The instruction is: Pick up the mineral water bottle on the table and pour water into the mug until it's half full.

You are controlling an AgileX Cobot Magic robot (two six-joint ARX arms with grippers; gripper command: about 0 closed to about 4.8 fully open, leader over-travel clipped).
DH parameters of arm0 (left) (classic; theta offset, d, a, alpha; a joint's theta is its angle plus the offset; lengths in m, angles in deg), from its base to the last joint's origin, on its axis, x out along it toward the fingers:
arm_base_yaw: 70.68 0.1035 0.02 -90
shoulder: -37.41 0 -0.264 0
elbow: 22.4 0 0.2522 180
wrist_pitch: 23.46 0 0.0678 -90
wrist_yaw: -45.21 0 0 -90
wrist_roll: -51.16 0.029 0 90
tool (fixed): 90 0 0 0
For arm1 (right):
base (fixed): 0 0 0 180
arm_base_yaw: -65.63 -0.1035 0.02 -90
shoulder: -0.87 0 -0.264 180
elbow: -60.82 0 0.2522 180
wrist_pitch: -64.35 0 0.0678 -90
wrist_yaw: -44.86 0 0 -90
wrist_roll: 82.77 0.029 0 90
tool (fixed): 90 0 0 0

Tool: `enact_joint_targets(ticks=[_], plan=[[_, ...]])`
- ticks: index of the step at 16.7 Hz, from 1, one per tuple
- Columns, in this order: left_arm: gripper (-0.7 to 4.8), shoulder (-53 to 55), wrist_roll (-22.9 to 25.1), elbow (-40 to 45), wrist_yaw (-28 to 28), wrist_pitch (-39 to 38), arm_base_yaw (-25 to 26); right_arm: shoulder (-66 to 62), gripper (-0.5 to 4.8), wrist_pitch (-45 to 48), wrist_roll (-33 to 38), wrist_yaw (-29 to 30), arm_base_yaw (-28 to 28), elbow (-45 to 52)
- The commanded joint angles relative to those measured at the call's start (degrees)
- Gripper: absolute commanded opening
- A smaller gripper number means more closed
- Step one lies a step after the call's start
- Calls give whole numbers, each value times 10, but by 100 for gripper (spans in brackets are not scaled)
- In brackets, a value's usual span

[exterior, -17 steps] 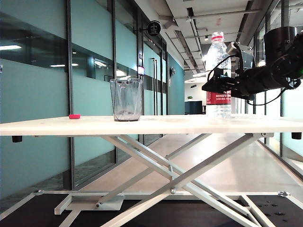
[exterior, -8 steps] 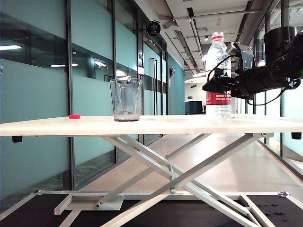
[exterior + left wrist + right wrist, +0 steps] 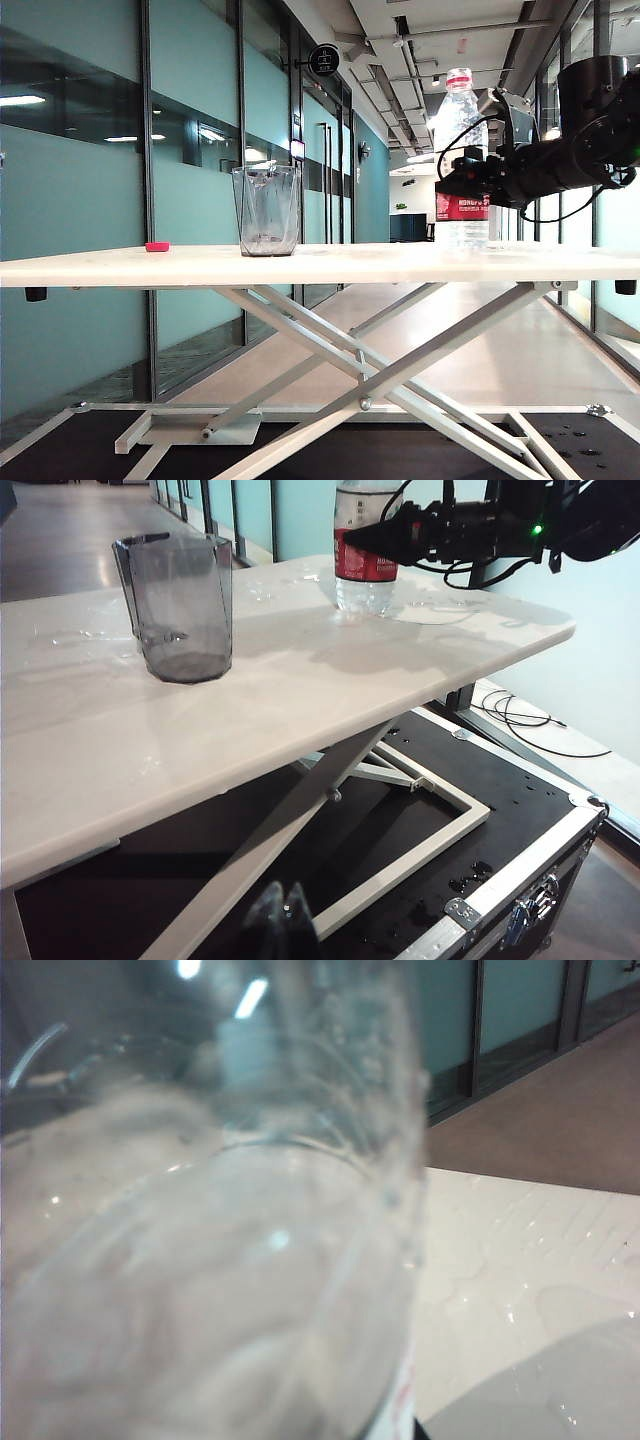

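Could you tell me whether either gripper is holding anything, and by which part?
Right gripper closes around the mineral water bottle at its label; firm hold unclear. Left gripper holds nothing.

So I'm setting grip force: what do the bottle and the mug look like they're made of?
Mineral water bottle: thin clear ribbed plastic, glossy, probably squeezable. Mug: grey-tinted transparent faceted walls, likely hard plastic, possibly glass. Right gripper is at the bottle's label.

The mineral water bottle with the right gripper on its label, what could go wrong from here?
The right gripper grips the mineral water bottle at its label, so the thin plastic may squash or slip. It has no cap; water could spill before reaching the mug. The table already looks wet.
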Motion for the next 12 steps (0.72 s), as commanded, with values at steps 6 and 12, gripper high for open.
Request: enact_joint_targets(ticks=[6,12], plan=[[-5,0,1,-1,-2,5,-1,68,197,-223,-191,-108,-91,-47],[-5,0,0,-1,-2,2,-1,69,197,-423,-297,-294,-181,-168]])
